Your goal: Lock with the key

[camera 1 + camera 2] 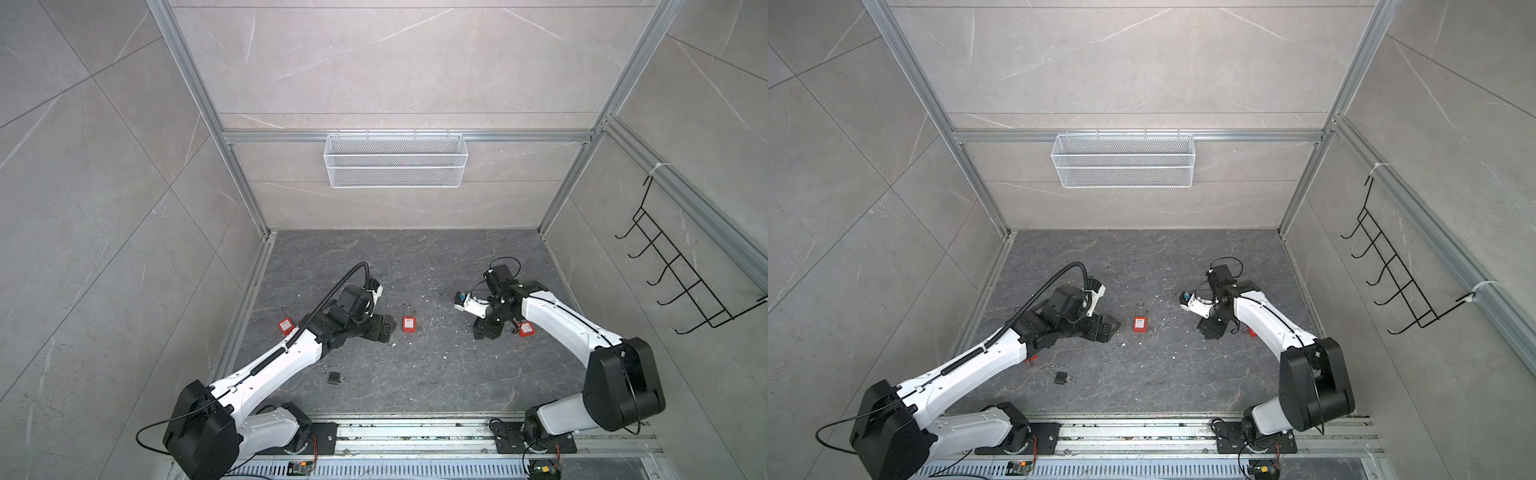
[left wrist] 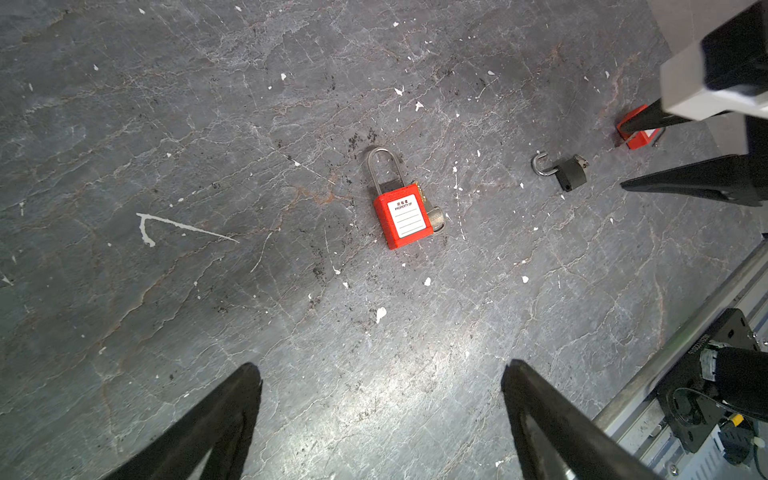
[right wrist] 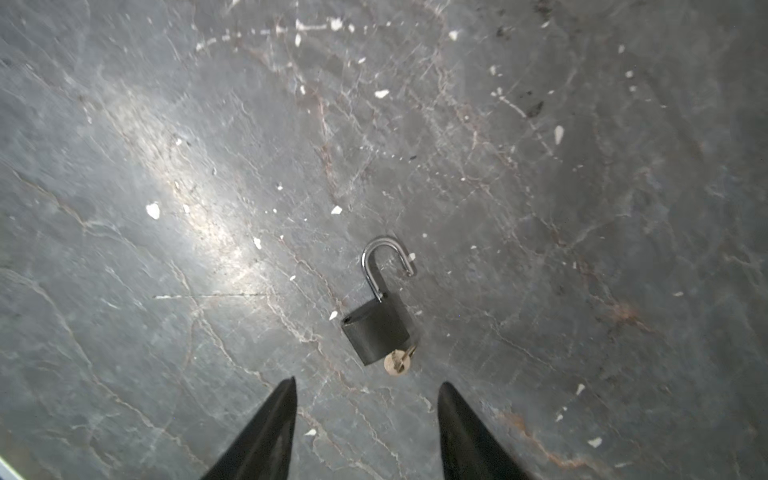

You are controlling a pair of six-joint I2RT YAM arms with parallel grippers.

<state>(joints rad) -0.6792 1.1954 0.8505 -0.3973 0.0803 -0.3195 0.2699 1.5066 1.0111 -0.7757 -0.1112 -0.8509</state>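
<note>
A black padlock lies flat on the dark stone floor with its shackle swung open and a key in its base. My right gripper hovers just short of the key, open, with nothing between its fingers. In a top view that gripper hides most of this lock. A red padlock with a white label lies mid-floor, a key at its side. My left gripper stands wide open just left of the red padlock.
A second black padlock with an open shackle lies at the front left. Two more red padlocks lie by the left arm and under the right arm. A white wire basket hangs on the back wall, black hooks on the right wall.
</note>
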